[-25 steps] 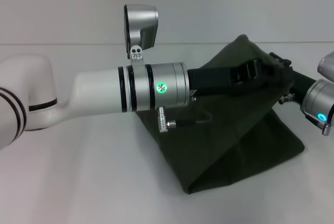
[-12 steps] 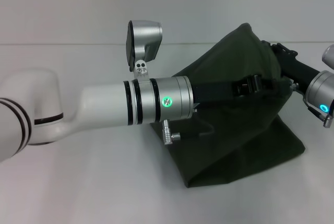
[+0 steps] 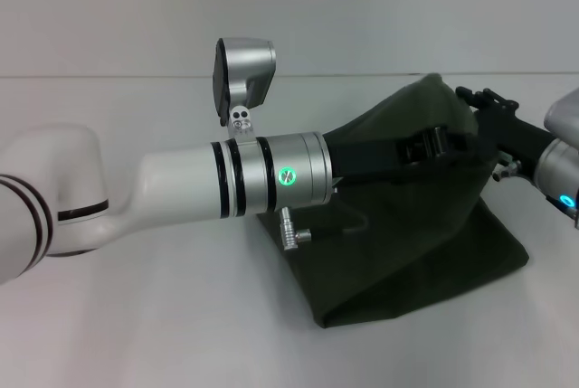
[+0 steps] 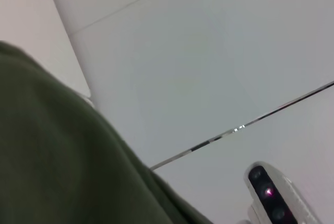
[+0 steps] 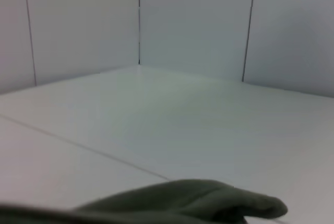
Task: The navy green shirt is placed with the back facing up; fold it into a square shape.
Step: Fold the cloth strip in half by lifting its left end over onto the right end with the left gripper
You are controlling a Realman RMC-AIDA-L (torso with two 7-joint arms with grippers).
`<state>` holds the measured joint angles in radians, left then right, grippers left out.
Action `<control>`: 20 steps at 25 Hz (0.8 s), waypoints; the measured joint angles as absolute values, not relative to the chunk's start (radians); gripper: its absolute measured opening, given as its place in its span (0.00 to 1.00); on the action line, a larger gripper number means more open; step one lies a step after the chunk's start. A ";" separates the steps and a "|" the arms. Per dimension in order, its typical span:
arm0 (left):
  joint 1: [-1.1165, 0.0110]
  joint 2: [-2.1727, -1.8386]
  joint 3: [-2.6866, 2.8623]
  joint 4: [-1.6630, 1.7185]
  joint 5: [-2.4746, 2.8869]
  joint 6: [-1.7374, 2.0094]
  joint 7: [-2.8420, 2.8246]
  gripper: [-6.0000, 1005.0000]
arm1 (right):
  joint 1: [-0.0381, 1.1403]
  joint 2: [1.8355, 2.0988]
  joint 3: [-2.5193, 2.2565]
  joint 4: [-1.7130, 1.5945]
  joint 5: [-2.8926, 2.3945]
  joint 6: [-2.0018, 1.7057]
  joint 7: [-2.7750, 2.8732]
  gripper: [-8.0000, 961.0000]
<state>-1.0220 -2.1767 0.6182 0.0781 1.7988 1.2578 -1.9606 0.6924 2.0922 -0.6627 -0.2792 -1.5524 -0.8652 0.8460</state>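
step: mid-fold, left arm holding up the navy green shirt (image 3: 407, 225) edge | left gripper (image 3: 434, 146): shut, right gripper (image 3: 484, 112): finger state cannot tell | next: probably carrying the edge over, laying it flat

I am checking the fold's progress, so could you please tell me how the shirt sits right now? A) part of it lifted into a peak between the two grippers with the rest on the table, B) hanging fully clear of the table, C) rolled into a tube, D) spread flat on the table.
A: the navy green shirt rises to a peak where the left gripper and right gripper meet it, while its lower fold rests on the table.
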 joint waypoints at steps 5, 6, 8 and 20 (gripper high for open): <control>-1.020 -2.177 0.619 0.077 1.798 1.254 -1.960 0.02 | 0.650 2.091 -0.680 -0.330 -1.555 -0.856 0.841 0.95; -1.020 -2.177 0.620 0.075 1.798 1.253 -1.960 0.02 | 0.643 2.091 -0.682 -0.339 -1.555 -0.852 0.841 0.95; -1.020 -2.177 0.621 0.069 1.798 1.250 -1.960 0.02 | 0.634 2.091 -0.684 -0.347 -1.555 -0.836 0.840 0.95; -1.020 -2.177 0.618 0.039 1.798 1.196 -1.934 0.02 | 0.629 2.092 -0.757 -0.349 -1.557 -0.740 0.807 0.95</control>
<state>-1.0199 -2.1767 0.6180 0.0387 1.7977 1.1958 -1.9340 0.6286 2.0923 -0.7567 -0.3493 -1.5573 -0.7400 0.8066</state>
